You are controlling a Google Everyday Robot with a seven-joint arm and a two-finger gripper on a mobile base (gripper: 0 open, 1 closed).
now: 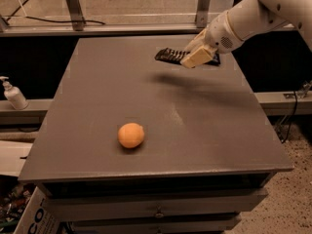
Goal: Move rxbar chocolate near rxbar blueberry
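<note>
The rxbar chocolate (169, 55), dark with pale stripes, sticks out to the left of my gripper (195, 59) at the far right of the grey table (195, 145). The gripper is shut on its right end and holds it a little above the table, with its shadow on the surface below. A dark sliver of the rxbar blueberry (215, 60) shows just right of the gripper, against the table's far right edge. Most of it is hidden behind the fingers (199, 57).
An orange (131, 135) lies on the near left-centre of the table. A white pump bottle (13, 95) stands on a ledge off the table's left side. A railing with metal posts runs behind the table.
</note>
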